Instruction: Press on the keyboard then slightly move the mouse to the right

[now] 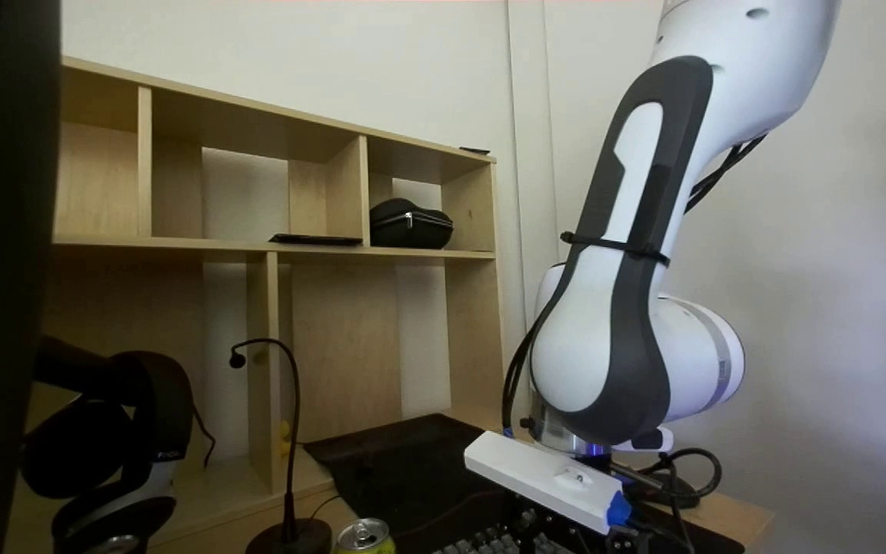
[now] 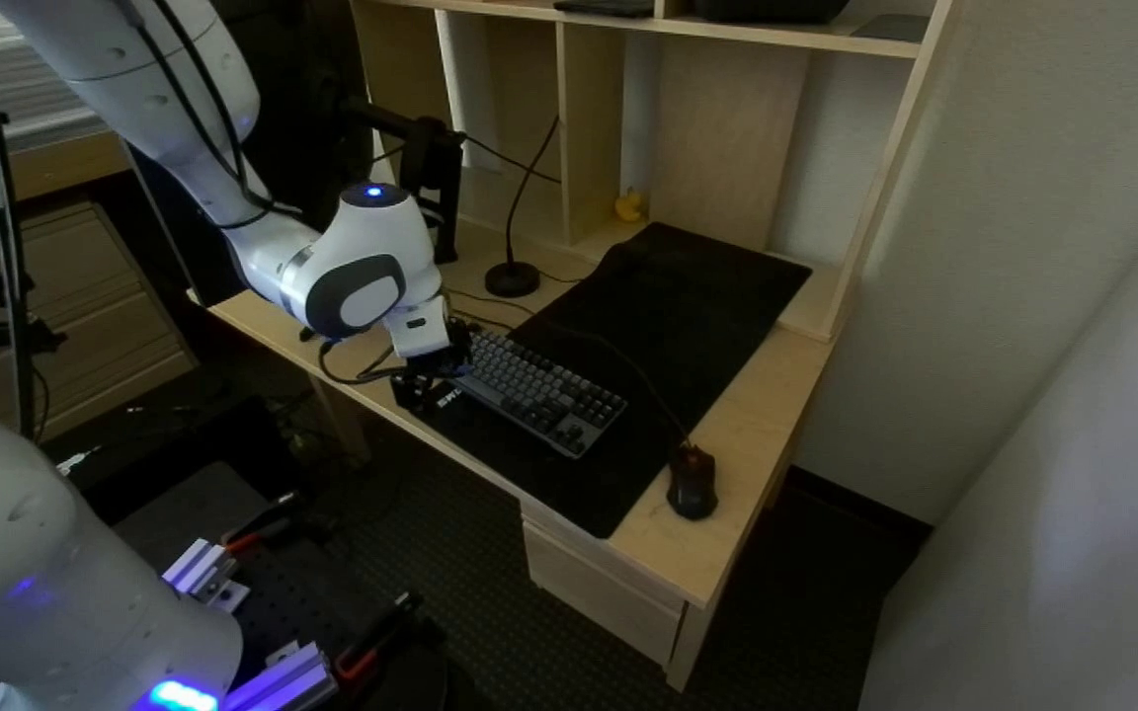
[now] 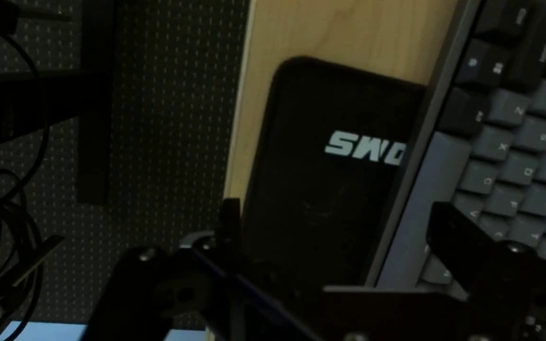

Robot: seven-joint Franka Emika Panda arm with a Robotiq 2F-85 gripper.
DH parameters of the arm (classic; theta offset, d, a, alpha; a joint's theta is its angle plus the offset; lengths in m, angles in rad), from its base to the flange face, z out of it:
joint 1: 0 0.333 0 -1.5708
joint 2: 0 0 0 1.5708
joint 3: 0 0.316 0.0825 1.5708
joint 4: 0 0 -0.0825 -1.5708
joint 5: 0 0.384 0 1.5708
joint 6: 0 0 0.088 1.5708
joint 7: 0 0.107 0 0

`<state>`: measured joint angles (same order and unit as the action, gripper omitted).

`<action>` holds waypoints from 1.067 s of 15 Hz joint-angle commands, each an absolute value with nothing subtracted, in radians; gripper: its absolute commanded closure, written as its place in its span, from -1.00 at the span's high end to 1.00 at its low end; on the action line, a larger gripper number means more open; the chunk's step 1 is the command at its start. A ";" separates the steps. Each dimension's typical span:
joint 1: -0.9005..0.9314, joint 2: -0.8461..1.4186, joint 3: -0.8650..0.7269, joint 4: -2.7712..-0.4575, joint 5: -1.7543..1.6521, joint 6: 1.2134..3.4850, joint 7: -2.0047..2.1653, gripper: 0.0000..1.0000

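The black keyboard [image 2: 544, 390] with grey keys lies on the dark mat, and its near rows show at the bottom edge of an exterior view [image 1: 481, 543]. Off the mat on bare wood sits the dark mouse [image 2: 692, 484], its cable running back across the mat; it is outside the wrist view. My gripper [image 3: 337, 206] is open, with nothing held between its wide-apart fingers. One fingertip [image 3: 443, 218] appears over the keyboard's space bar side; the other [image 3: 231, 213] is over the mat's edge. Whether either touches anything, I cannot tell. The arm hides the keyboard's far left end.
The dark desk mat [image 2: 668, 296] spreads under the keyboard. Behind stand a gooseneck microphone [image 2: 513, 278] and a shelf unit [image 1: 274, 254]. A can [image 1: 364, 536] shows near the microphone. The desk's front edge [image 3: 242, 104] runs close beside the gripper.
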<state>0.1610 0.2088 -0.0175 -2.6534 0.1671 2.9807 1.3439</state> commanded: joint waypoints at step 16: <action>0.135 0.293 -0.046 -2.544 0.222 2.931 1.332 1.00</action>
